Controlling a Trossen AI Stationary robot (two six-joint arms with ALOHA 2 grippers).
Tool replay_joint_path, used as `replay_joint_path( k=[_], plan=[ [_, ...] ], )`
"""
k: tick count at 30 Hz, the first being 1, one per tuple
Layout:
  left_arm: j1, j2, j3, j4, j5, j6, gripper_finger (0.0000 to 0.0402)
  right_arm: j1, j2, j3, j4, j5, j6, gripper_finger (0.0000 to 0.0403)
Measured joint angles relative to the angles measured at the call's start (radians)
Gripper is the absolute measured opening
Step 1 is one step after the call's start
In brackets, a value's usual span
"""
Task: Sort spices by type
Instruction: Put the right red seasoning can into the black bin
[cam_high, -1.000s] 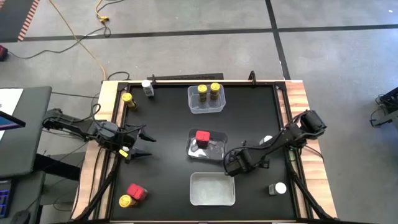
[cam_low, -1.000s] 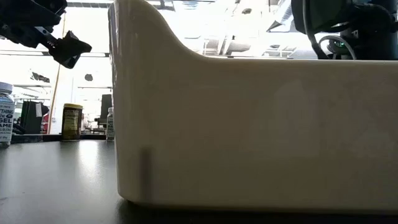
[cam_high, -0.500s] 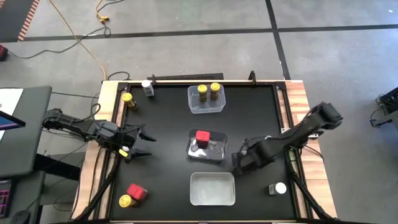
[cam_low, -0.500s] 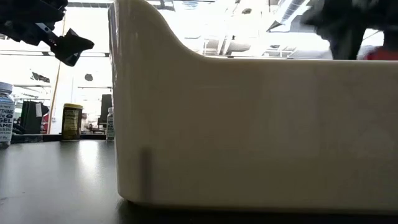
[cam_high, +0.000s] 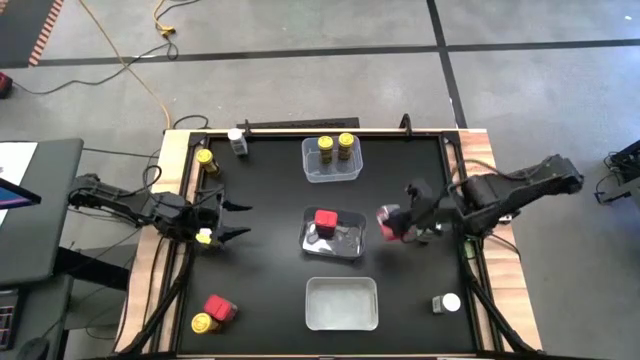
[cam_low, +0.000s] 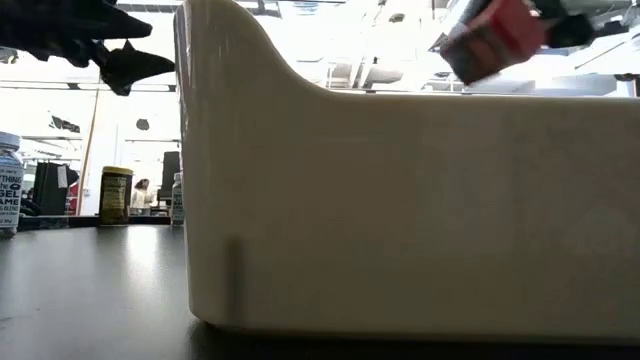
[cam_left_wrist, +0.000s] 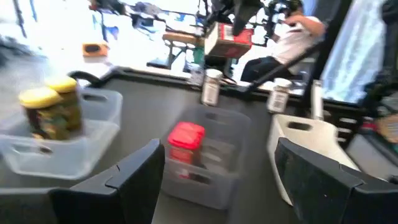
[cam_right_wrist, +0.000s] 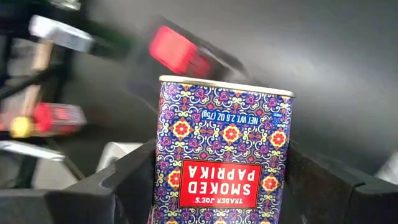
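Above the desk (cam_high: 260, 290), just right of the middle tub (cam_high: 352, 244) that already held one red tin (cam_high: 324, 219), the right end effector (cam_high: 400, 222) gripped a smoked paprika tin (cam_right_wrist: 221, 158) by its flat sides, clear of the surface. It looked light, stiff and smooth, best pinched across flat faces. At the desk's left edge, the left end effector (cam_high: 228, 220) waited, fingers spread wide.
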Motion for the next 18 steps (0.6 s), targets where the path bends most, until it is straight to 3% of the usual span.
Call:
replay_joint_path(
  k=[8, 18],
  plan=[
    [0.018, 0.180, 0.141, 0.029, -0.075, 0.187, 0.0292, -0.236, 0.029, 0.001, 0.197, -0.262, -0.274, 0.0327],
    [0.150, 0.502, 0.537, -0.232, -0.079, 0.468, 0.0292, -0.366, 0.190, 0.001, 0.436, -0.491, -0.314, 0.0327]
  ],
)
